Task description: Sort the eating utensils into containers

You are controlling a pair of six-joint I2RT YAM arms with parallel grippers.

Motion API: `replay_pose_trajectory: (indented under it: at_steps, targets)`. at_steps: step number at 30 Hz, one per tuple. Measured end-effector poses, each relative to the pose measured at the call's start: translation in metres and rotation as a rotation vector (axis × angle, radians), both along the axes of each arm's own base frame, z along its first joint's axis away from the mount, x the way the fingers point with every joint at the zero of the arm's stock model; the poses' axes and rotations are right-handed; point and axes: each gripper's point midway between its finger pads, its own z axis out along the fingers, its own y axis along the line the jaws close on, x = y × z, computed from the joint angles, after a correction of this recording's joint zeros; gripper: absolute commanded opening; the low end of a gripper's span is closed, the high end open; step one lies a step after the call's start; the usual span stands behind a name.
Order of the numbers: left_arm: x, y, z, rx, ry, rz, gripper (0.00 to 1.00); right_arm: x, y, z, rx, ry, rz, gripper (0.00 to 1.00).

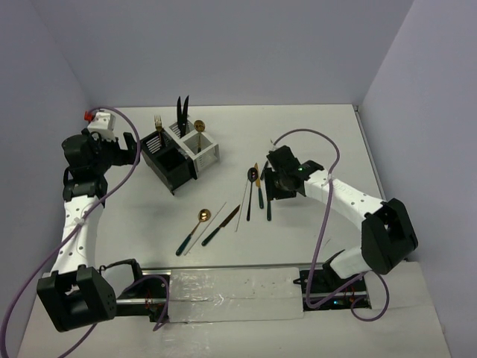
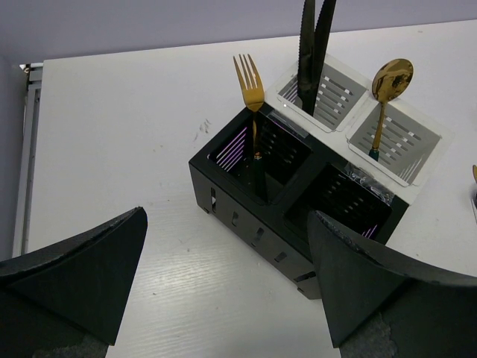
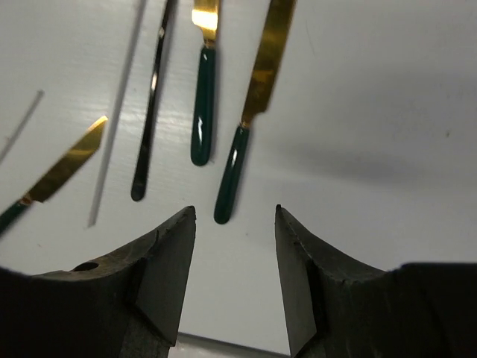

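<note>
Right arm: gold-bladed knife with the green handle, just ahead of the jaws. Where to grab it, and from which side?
Grip the knife's green handle near its butt, from straight above, jaws across its width. It lies flat; the handle looks thicker than the blade, and the butt reaches past the neighbouring green-handled piece, leaving room. The open right gripper lines up with it.

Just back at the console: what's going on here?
Sorting is partway done. A gold fork stands in the black caddy; two black knives and a gold spoon stand in the white caddy. The left claw hovers open and empty beside them. The right claw, open and empty, hangs over the loose utensils on the table, lined up with a green-handled gold knife.
</note>
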Motion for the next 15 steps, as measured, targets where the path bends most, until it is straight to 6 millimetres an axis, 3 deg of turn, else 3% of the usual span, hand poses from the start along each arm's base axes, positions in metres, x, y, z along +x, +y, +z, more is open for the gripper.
replay_pose_trajectory:
  at_steps: [4,15]
  targets:
    - [-0.001,-0.001,0.001,0.000,-0.004,-0.007,0.99,-0.014,-0.002,-0.016,0.005,0.062,0.008,0.51]
    - [-0.001,-0.001,0.001,0.003,-0.004,-0.009,0.99,-0.018,-0.005,-0.078,-0.059,0.243,-0.005,0.38]
